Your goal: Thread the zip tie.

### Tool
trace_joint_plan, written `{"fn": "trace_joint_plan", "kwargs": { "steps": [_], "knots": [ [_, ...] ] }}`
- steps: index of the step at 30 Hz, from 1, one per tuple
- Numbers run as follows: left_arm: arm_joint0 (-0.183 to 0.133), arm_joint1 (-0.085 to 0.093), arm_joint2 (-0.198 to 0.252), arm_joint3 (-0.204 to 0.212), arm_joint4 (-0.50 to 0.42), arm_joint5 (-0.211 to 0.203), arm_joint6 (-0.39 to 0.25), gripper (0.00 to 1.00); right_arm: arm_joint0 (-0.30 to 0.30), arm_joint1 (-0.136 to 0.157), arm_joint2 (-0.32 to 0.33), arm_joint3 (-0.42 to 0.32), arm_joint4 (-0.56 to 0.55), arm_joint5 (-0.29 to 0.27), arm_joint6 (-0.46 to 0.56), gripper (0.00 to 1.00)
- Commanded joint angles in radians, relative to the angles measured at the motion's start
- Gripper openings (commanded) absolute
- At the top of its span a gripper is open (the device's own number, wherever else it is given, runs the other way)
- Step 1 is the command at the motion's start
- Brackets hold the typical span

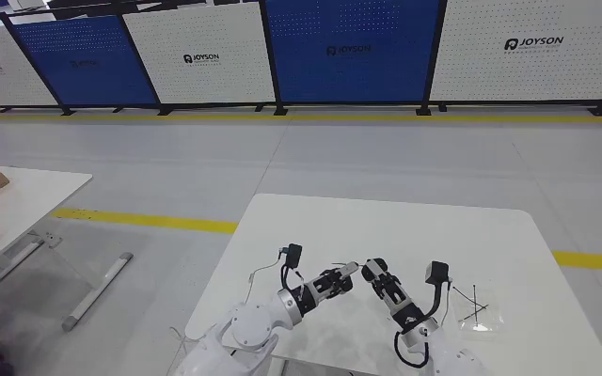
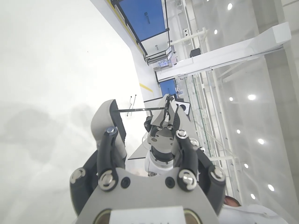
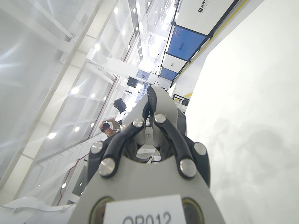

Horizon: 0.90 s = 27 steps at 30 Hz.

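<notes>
The table [image 1: 395, 226] is white and smooth with a soft shine, and the zip tie [image 2: 137, 110] is thin black plastic that looks matt. The left gripper [image 1: 348, 274] has smooth grey fingers [image 2: 104, 115] like hard plastic, a black rubbery pad [image 2: 119, 120] with a rough, bumpy face, matt black links and shiny metal bolts [image 2: 111, 130], and the right gripper [image 3: 150, 89] looks made the same way. The clear plastic [image 1: 478, 310] under the spare ties is glossy and crinkled.

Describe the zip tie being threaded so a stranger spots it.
Above the white table, look between the two grippers. The zip tie is the thin black strap spanning from the right gripper to the left gripper; the spare zip ties lie flat.
</notes>
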Motion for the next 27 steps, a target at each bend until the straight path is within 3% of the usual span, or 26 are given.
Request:
{"fn": "trace_joint_plan", "kwargs": {
  "steps": [1,3,8,16,17,18,23,27],
  "knots": [
    [-0.002,0.000,0.003,0.002,-0.005,0.006,-0.004,0.80,0.000,0.000,0.000,0.000,0.000,0.000,0.000,0.00],
    [-0.005,0.000,0.003,0.008,-0.013,0.011,-0.007,1.00,0.000,0.000,0.000,0.000,0.000,0.000,0.000,0.00],
    [-0.002,-0.001,-0.005,0.004,-0.059,-0.005,0.000,1.00,0.000,0.000,0.000,0.000,0.000,0.000,0.000,0.00],
    [-0.005,-0.008,0.002,-0.012,-0.069,-0.031,0.074,1.00,0.000,0.000,0.000,0.000,0.000,0.000,0.000,0.00],
    [-0.008,-0.008,0.003,-0.010,-0.071,-0.031,0.078,0.81,0.000,0.000,0.000,0.000,0.000,0.000,0.000,0.00],
    [-0.010,-0.009,0.004,-0.008,-0.073,-0.032,0.079,0.51,0.000,0.000,0.000,0.000,0.000,0.000,0.000,0.00],
    [-0.013,-0.009,0.001,-0.001,-0.086,-0.047,0.078,0.25,0.000,0.000,0.000,0.000,0.000,0.000,0.000,0.00],
    [-0.006,-0.007,-0.008,0.002,-0.082,-0.072,0.067,0.23,0.000,0.000,0.000,0.000,0.000,0.000,0.000,0.00]
  ]
}}
